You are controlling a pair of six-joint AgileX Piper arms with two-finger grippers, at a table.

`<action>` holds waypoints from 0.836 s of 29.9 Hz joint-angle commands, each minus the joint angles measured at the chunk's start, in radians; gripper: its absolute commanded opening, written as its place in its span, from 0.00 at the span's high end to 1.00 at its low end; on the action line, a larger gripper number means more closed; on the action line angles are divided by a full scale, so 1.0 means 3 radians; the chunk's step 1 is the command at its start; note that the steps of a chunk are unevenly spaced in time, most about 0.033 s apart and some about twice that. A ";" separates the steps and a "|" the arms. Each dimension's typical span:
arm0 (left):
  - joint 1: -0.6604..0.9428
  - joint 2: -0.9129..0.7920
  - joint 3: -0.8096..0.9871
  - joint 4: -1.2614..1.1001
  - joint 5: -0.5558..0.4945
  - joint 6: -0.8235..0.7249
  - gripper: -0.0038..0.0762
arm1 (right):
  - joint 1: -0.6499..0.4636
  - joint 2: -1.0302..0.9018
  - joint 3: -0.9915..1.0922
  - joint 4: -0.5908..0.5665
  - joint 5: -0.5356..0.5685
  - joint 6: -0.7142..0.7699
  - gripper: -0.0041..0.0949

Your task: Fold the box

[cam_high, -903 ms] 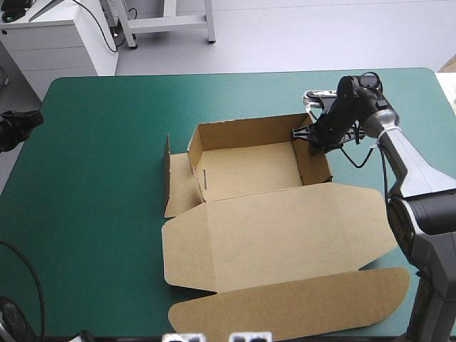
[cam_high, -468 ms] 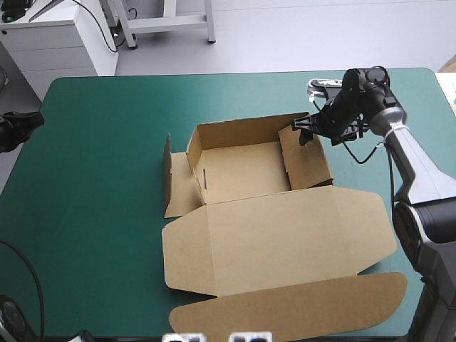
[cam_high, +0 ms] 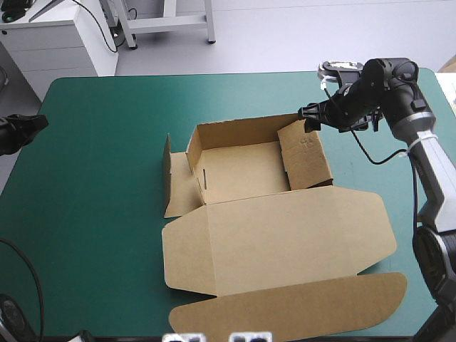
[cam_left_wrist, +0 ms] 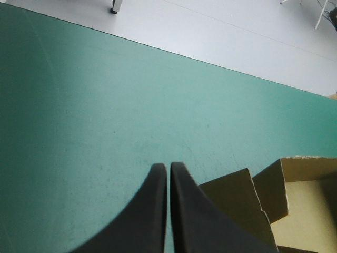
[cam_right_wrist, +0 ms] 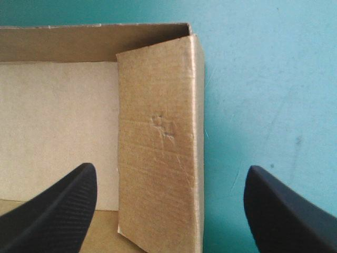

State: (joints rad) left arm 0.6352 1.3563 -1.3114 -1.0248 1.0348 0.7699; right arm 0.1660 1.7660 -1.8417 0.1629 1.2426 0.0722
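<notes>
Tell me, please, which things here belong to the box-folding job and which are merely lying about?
Belonging to the job:
- the box, walls partly raised, lid flat
- right gripper, open, at the tray's far right corner
- left gripper, shut, at the table's left edge, apart from the box

Lying about:
- nothing loose that I can see, only the teal-green cover beneath

One brown cardboard box (cam_high: 285,235). One table with a teal-green cover (cam_high: 100,185). Two grippers, each with two black fingers: left gripper (cam_left_wrist: 167,165), right gripper (cam_right_wrist: 169,169).
</notes>
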 commanded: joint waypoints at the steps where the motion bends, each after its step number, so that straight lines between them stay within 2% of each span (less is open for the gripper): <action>1: -0.0007 -0.0092 -0.0087 -0.0226 -0.0043 -0.0026 0.94 | 0.0005 -0.0185 0.0169 0.0021 0.0033 -0.0032 0.24; 7: -0.0007 -0.0092 -0.0074 -0.0226 0.0025 -0.0026 0.94 | 0.0005 -0.0187 0.0640 0.0021 0.0020 -0.0112 0.24; 14: -0.0007 -0.0092 -0.0074 -0.0226 0.0041 -0.0026 0.94 | 0.0005 -0.0098 0.0906 0.0061 -0.0159 -0.0241 0.24; 18: -0.0007 -0.0092 -0.0074 -0.0226 0.0035 -0.0026 0.94 | 0.0005 0.0096 0.0910 0.0164 -0.0153 -0.0353 0.29; 21: -0.0007 -0.0092 -0.0074 -0.0226 0.0035 -0.0026 0.94 | 0.0005 0.0176 0.0904 0.0195 -0.0174 -0.0361 0.40; 24: -0.0007 -0.0092 -0.0074 -0.0226 0.0035 -0.0026 0.94 | 0.0005 0.0176 0.0896 0.0189 -0.0186 -0.0443 0.56; 25: -0.0007 -0.0092 -0.0074 -0.0234 0.0034 -0.0032 0.94 | 0.0005 0.0176 0.0873 0.0182 -0.0117 -0.0551 0.64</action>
State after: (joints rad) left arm 0.6352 1.3563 -1.3100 -1.0248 1.0616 0.7699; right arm 0.1660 1.8694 -1.5483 0.2115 1.1924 -0.0403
